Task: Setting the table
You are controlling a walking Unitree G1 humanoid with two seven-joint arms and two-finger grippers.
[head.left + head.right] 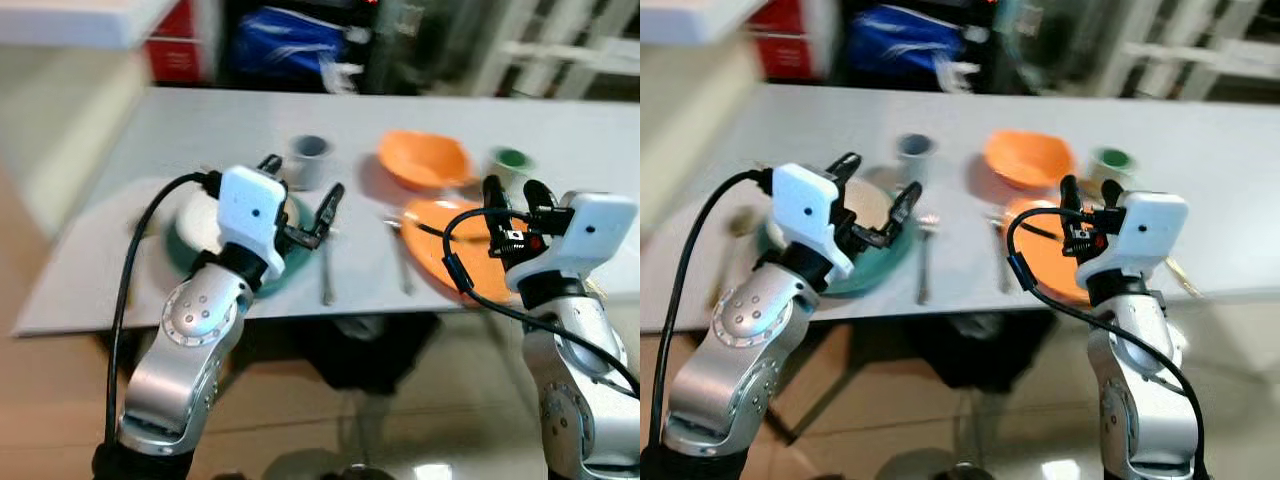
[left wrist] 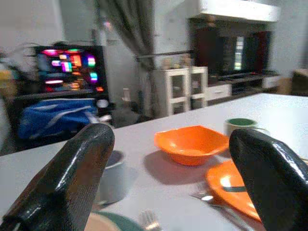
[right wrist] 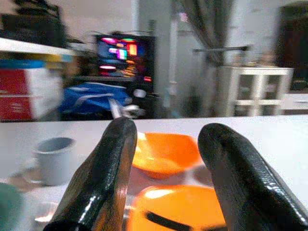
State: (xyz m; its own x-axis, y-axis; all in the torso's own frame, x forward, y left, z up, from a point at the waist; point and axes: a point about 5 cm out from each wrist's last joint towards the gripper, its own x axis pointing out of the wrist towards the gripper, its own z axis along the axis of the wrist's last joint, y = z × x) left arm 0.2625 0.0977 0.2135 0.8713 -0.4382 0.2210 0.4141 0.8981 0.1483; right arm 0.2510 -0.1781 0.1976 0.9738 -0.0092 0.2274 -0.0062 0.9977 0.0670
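A teal plate (image 1: 183, 255) with a cream bowl (image 1: 203, 218) on it sits at the grey table's (image 1: 200, 120) near left. My left gripper (image 1: 302, 178) hovers open over the plate's right side with nothing between its fingers. A grey cup (image 1: 310, 158) stands just beyond it. Further right are an orange bowl (image 1: 425, 160), a green-lined cup (image 1: 512, 163) and an orange plate (image 1: 440, 255). My right gripper (image 1: 512, 186) hangs open and empty above the orange plate. Two metal utensils (image 1: 327, 272) (image 1: 400, 258) lie between the plates.
Behind the table are a blue bag (image 1: 285, 45), a red box (image 1: 175, 45) and white shelving (image 1: 560, 50). A pale counter (image 1: 70, 20) juts in at the far left. The table's front edge (image 1: 150, 322) runs just under my arms, with tiled floor below.
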